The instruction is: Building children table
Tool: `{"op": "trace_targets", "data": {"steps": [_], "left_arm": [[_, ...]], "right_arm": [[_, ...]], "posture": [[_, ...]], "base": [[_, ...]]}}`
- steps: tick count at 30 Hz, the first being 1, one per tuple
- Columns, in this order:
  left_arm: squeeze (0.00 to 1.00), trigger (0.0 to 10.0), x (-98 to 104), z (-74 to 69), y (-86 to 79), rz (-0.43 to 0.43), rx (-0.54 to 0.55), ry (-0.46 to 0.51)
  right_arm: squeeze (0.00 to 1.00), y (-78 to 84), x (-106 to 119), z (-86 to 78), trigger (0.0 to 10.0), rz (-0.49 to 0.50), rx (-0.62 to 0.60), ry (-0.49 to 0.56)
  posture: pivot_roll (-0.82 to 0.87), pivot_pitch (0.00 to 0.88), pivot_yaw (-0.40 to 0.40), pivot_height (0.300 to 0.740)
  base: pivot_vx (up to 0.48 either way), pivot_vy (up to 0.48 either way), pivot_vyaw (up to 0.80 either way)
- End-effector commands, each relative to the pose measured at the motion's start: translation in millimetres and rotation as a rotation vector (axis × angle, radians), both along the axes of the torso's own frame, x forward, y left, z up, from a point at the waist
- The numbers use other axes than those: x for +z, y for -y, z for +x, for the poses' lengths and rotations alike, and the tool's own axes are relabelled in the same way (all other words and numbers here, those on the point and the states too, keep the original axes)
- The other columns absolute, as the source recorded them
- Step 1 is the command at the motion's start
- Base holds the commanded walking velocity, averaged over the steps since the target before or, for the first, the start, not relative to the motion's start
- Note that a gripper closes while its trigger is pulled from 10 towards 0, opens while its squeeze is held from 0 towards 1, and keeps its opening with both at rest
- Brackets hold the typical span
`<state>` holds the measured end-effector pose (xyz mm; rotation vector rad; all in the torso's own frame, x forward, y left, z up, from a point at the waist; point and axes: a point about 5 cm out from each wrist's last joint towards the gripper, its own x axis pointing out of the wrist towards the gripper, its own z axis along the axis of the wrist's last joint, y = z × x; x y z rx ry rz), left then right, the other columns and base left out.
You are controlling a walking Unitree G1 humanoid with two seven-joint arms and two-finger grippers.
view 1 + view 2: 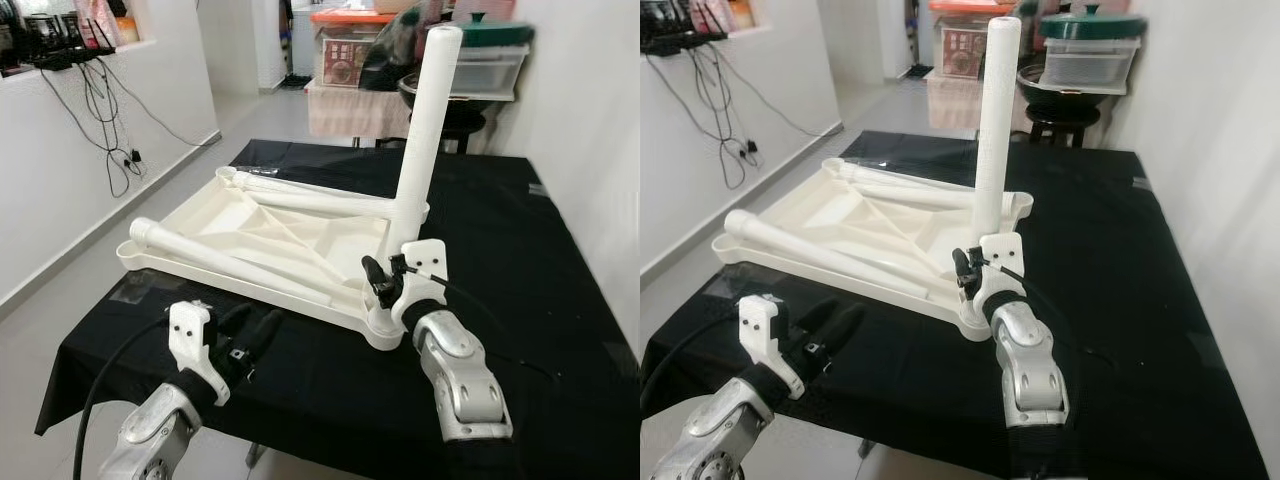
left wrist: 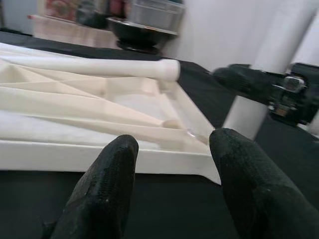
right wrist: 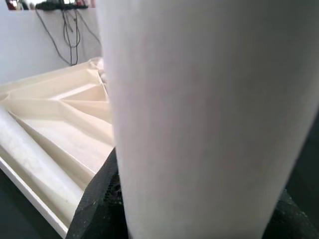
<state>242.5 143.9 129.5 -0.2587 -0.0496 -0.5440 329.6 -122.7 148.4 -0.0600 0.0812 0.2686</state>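
Table leg (image 1: 425, 130) upright — long axis vertical, right pincer (image 1: 385, 281) clamped at its base, left pincer (image 1: 250, 335) wide — holding nothing

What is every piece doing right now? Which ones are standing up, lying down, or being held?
Tabletop: upside down on the black cloth.
Upright leg: standing in a corner socket, gripped near its base.
Three loose legs: lying flat on the tabletop's underside.
Right gripper: shut on the upright leg.
Left gripper: open, holding nothing, just short of the tabletop's near edge.
Green lid: on its container.
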Motion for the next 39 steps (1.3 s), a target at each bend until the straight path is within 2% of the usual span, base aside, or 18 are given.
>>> {"op": "trace_targets", "data": {"steps": [1, 2, 3, 4, 7, 8, 15, 16, 17, 18, 20, 26, 28, 31, 36, 39], "left_arm": [[0.00, 10.0, -2, 1.4, -2.0, 0.014, -0.005, -0.008], [0.00, 10.0, -1, 1.6, -2.3, 0.015, -0.001, -0.007], [0.00, 10.0, -1, 2.1, -2.6, 0.012, 0.011, -0.004], [0.00, 10.0, -1, 2.5, -2.8, 0.009, 0.019, -0.003], [0.00, 10.0, -1, 2.9, -3.0, 0.007, 0.025, -0.002], [0.00, 10.0, -1, 3.1, -2.7, 0.007, 0.021, -0.003], [0.00, 10.0, -1, 3.1, -2.7, 0.007, 0.021, -0.003], [0.00, 10.0, -1, 3.3, -2.3, 0.006, 0.018, -0.003], [0.00, 10.0, -1, 3.5, -1.4, 0.006, 0.019, -0.002], [0.00, 10.0, -1, 3.6, -0.7, 0.006, 0.019, -0.001], [0.00, 10.0, -1, 3.5, -0.4, 0.006, 0.022, 0.001], [0.00, 10.0, -1, 3.0, -1.7, 0.007, 0.030, 0.002], [0.00, 10.0, -1, 3.0, -1.7, 0.007, 0.030, 0.002], [0.00, 10.0, -3, 2.2, -3.7, 0.015, 0.030, -0.004], [0.00, 10.0, -3, 2.0, -4.3, 0.017, 0.030, -0.005], [0.00, 10.0, -5, -2.4, -9.1, 0.041, 0.049, -0.010]], "right_arm": [[0.00, 5.3, -30, -4.8, 0.0, -0.034, -0.014, -0.130], [0.00, 2.7, -30, -3.8, 10.0, -0.043, -0.001, -0.127], [0.80, -0.8, -27, -2.1, 10.0, -0.015, 0.039, -0.106], [1.00, -3.1, -24, -0.8, 10.0, 0.018, 0.076, -0.089], [1.00, -6.6, -18, -4.1, 10.0, 0.050, 0.080, -0.081], [1.00, -10.2, -12, -3.7, 10.0, 0.093, 0.153, -0.052], [1.00, -10.2, -12, -3.7, 10.0, 0.093, 0.153, -0.052], [1.00, -12.8, -7, -3.4, 10.0, 0.123, 0.239, -0.027], [0.00, -6.1, -6, -0.6, 10.0, 0.076, 0.285, -0.017], [0.00, -0.7, -5, 1.2, 10.0, 0.035, 0.307, -0.015], [0.00, 3.9, -6, 2.0, 10.0, 0.018, 0.294, -0.027], [0.00, 3.3, -8, -10.8, 10.0, 0.096, 0.296, -0.025], [0.00, 3.3, -8, -10.8, 10.0, 0.096, 0.296, -0.025], [0.00, 10.3, -14, -26.2, 10.0, 0.106, 0.317, -0.017], [0.00, 12.0, -16, -29.0, 10.0, 0.100, 0.318, -0.018], [0.00, 25.2, -22, -39.4, 10.0, 0.088, 0.241, -0.019]], "posture": [[0.01, 0.000, -0.001, 0.740], [0.01, 0.000, -0.001, 0.740], [0.01, 0.000, 0.004, 0.740], [0.01, 0.000, 0.003, 0.740], [0.01, 0.000, 0.003, 0.740], [0.00, 0.000, 0.006, 0.740], [0.00, 0.000, 0.006, 0.740], [0.00, 0.000, 0.007, 0.740], [0.02, 0.000, -0.010, 0.740], [0.02, 0.000, -0.010, 0.740], [0.02, 0.000, -0.012, 0.740], [0.01, 0.000, -0.002, 0.740], [0.01, 0.000, -0.002, 0.740], [-0.01, 0.000, 0.012, 0.740], [-0.01, 0.000, 0.014, 0.740], [-0.03, 0.000, 0.027, 0.740]], "base": [[0.000, 0.000, 0.00], [0.000, 0.000, 0.00], [0.000, 0.000, 0.00], [0.000, 0.000, 0.00], [0.000, 0.000, 0.00], [0.000, 0.000, 0.00], [0.000, 0.000, 0.00], [0.000, 0.000, 0.00], [0.000, 0.000, 0.00], [0.000, 0.000, 0.00], [0.000, 0.000, 0.00], [0.000, 0.000, 0.00], [0.000, 0.000, 0.00], [0.000, 0.000, 0.00], [0.000, 0.000, 0.00], [0.000, 0.000, 0.00]]}}
